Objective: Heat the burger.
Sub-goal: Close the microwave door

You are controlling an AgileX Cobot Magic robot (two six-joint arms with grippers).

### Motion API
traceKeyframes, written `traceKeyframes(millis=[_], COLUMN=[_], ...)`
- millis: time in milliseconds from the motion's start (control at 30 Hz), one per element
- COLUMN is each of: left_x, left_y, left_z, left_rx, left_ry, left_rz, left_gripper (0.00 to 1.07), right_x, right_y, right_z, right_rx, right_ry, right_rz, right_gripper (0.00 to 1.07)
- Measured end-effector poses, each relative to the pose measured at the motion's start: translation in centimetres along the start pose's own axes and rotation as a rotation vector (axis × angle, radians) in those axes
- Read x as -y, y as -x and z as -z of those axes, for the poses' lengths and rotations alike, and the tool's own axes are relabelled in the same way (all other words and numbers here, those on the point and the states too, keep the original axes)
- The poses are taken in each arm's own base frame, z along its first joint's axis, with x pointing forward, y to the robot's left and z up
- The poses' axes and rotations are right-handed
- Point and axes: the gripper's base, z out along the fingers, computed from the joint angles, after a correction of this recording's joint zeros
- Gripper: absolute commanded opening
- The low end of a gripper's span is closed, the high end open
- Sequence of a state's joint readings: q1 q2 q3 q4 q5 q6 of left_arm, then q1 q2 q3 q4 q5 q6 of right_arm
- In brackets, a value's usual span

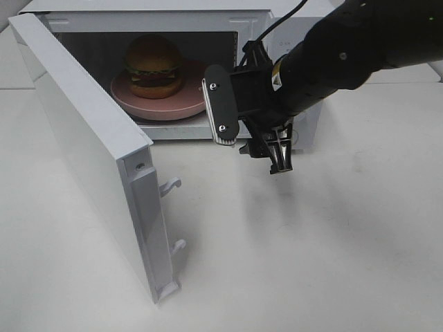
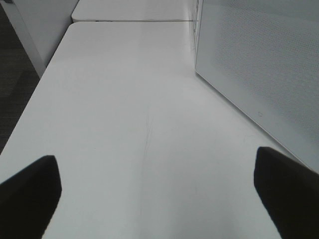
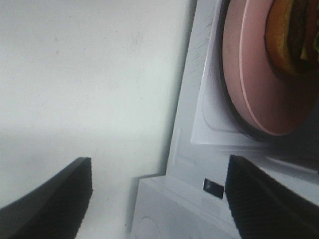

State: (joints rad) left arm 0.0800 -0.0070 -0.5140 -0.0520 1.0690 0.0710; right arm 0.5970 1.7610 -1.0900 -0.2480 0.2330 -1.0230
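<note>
The burger (image 1: 154, 66), with a brown bun, sits on a pink plate (image 1: 163, 107) inside the open microwave (image 1: 152, 5). My right gripper (image 1: 252, 135) hovers just outside the oven's opening at its right front. It is open with nothing between its fingers. In the right wrist view the burger (image 3: 291, 35) and the plate (image 3: 249, 74) lie inside the oven beyond the open right gripper (image 3: 159, 199). My left gripper (image 2: 157, 199) is open and empty over bare table. It does not show in the exterior high view.
The microwave door (image 1: 83, 138) swings far out to the left front, with its latch hooks sticking from its free edge. A white dotted panel (image 2: 259, 59) stands close beside the left gripper. White table (image 1: 311, 263) spreads in front.
</note>
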Motion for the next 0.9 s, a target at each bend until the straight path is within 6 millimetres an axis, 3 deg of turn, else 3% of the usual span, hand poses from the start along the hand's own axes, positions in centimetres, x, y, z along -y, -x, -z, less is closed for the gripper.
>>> traceKeyframes(millis=[400, 467, 767, 900], left_x=[0.0, 0.0, 0.0, 0.0], left_y=[0.0, 0.0, 0.0, 0.0], left_z=[0.0, 0.0, 0.0, 0.0], left_rx=[0.000, 0.000, 0.000, 0.000], left_ry=[0.000, 0.000, 0.000, 0.000], left_rz=[0.000, 0.000, 0.000, 0.000], left_gripper=[0.98, 0.98, 0.98, 0.98], right_x=[-1.9, -2.5, -3.3, -3.7], right_y=[-1.0, -1.4, -2.1, -2.7], right_z=[4.4, 6.3, 9.4, 11.9], right_rx=[0.015, 0.026, 0.008, -0.025], right_ry=[-0.036, -0.056, -0.054, -0.049], right_rz=[-0.178, -0.313, -0.593, -0.793], right_gripper=[0.74, 0.74, 0.74, 0.74])
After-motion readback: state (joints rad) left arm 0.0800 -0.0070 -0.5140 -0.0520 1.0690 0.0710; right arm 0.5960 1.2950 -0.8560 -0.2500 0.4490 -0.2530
